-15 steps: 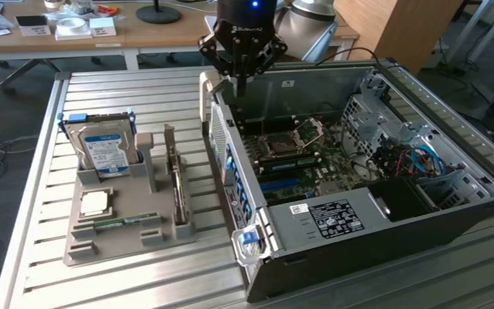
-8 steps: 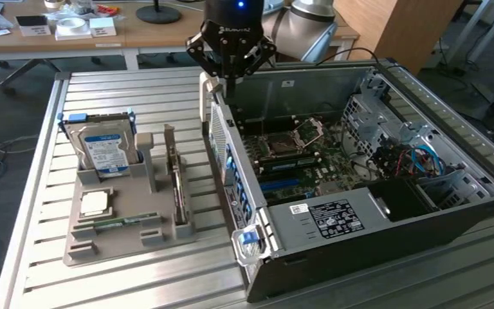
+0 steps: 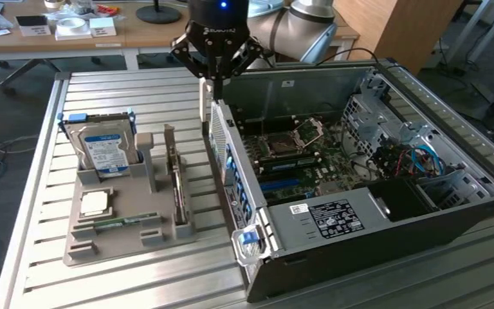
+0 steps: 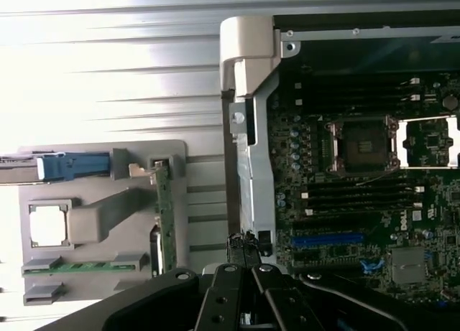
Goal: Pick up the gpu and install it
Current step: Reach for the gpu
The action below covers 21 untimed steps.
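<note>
Yet to lift the gpu [image 3: 178, 190] from the grey tray [image 3: 110, 248], left-centre of the exterior view; hovering upper centre over the computer case [image 3: 359, 254], gripper [image 3: 215, 87] pinched together, empty; yet to install.

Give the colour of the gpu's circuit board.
Green; the gpu shows it best in the wrist view.

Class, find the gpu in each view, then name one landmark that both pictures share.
Exterior view: the gpu stands on edge in the grey tray, on the side nearest the computer case.
Wrist view: the gpu, seen edge-on, in the tray's slot nearest the case.
Shared landmark: the blue-railed hard drive.
</note>
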Each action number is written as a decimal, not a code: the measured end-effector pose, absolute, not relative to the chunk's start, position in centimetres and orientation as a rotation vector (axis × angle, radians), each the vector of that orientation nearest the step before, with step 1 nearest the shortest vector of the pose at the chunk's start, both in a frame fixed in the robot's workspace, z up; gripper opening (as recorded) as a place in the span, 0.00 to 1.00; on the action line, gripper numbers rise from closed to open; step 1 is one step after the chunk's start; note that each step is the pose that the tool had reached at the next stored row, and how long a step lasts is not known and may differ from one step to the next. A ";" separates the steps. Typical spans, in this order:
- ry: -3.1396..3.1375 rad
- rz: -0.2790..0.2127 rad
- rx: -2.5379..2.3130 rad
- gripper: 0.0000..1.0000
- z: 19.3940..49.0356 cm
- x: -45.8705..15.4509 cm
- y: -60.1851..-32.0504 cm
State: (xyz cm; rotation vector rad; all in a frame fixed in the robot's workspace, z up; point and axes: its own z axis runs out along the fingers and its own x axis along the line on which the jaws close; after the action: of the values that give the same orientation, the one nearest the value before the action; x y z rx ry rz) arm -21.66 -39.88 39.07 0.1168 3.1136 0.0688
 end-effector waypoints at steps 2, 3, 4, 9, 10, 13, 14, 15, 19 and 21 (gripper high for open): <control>3.114 0.069 0.117 0.11 39.0 -22.2 -39.9; 3.114 0.069 0.117 0.11 39.0 -22.4 -39.9; 3.114 0.069 0.116 0.11 39.0 -22.7 -39.9; 3.114 0.069 0.117 0.11 39.0 -24.0 -39.9; 3.114 0.069 0.117 0.11 38.9 -24.3 -39.9; 3.114 0.069 0.116 0.11 38.9 -25.1 -39.9; 3.114 0.069 0.117 0.11 38.9 -25.3 -39.9; 3.114 0.069 0.117 0.11 38.9 -25.6 -39.9; 3.114 0.069 0.117 0.11 38.8 -26.6 -39.9; 3.114 0.069 0.116 0.11 38.8 -27.1 -39.9</control>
State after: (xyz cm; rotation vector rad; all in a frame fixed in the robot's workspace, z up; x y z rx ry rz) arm -27.09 -39.89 38.78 0.1164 3.1137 0.0689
